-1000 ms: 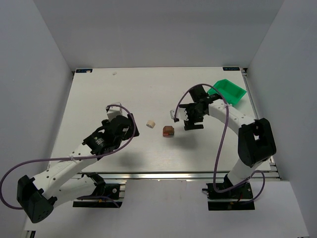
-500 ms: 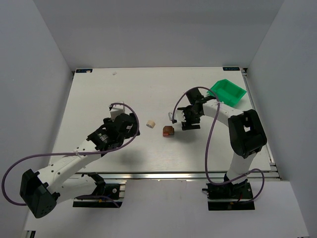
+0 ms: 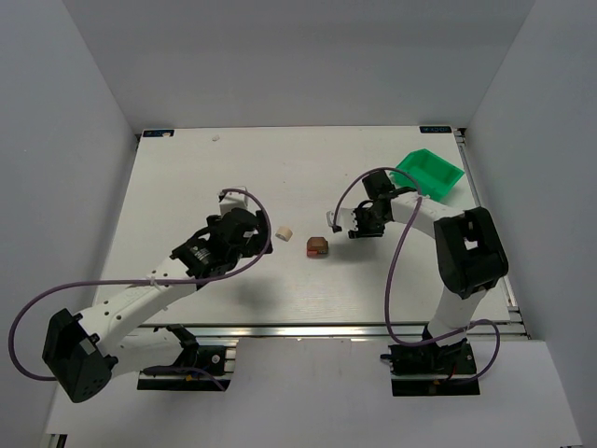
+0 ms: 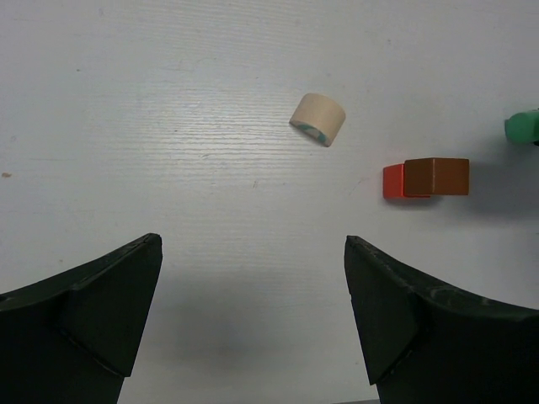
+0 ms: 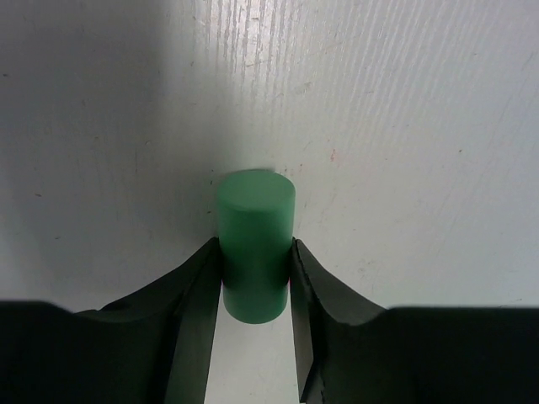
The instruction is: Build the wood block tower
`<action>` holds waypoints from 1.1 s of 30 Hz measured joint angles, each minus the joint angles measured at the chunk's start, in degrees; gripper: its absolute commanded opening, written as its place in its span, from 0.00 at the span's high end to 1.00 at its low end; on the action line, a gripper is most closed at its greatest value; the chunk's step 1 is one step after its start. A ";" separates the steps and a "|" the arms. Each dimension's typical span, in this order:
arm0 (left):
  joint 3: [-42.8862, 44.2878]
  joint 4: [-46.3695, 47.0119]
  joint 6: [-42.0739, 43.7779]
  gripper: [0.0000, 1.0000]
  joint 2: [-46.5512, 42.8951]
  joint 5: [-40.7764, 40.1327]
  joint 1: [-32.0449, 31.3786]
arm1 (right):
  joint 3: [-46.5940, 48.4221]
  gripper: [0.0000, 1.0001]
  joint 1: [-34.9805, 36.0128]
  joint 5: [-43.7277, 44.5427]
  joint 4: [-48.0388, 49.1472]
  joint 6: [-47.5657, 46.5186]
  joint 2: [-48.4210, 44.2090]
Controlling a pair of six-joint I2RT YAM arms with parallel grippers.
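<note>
A green cylinder (image 5: 255,210) lies on its side on the white table, and my right gripper (image 5: 255,249) is shut on its sides. In the top view that right gripper (image 3: 360,227) sits just right of a small stack, a brown block (image 4: 436,176) resting on a red block (image 4: 393,181). The same stack (image 3: 317,246) shows at the table's middle. A cream cylinder (image 4: 318,119) lies on its side to the left of the stack, also seen as the cream cylinder (image 3: 284,233) from above. My left gripper (image 4: 251,252) hangs open near it, holding nothing.
A bright green bin (image 3: 428,173) stands at the back right of the table (image 3: 187,187), behind the right arm. Purple cables loop off both arms. Grey walls close in the left, right and far sides.
My right gripper's jaws have closed onto the green cylinder. The left arm has reached further right toward the cream cylinder, its jaws still wide.
</note>
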 measured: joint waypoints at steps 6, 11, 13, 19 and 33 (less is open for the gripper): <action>0.52 5.70 4.92 0.02 1.66 7.45 -0.52 | 2.01 0.80 -0.20 -3.28 -3.69 1.60 -0.44; 0.59 15.17 9.27 0.02 3.58 19.04 -0.52 | 10.16 0.80 -0.17 -10.80 -6.12 7.28 -4.68; 1.38 18.12 10.29 0.02 4.63 23.08 -0.44 | 12.00 0.79 -0.15 -15.63 -5.27 11.17 -8.13; 6.45 25.62 11.93 0.02 8.70 31.36 -0.39 | 3.61 0.78 0.83 -27.43 4.94 27.32 -22.43; 7.13 35.69 10.01 0.19 13.51 47.25 -1.05 | -18.29 0.77 4.94 -31.98 24.15 54.12 -42.01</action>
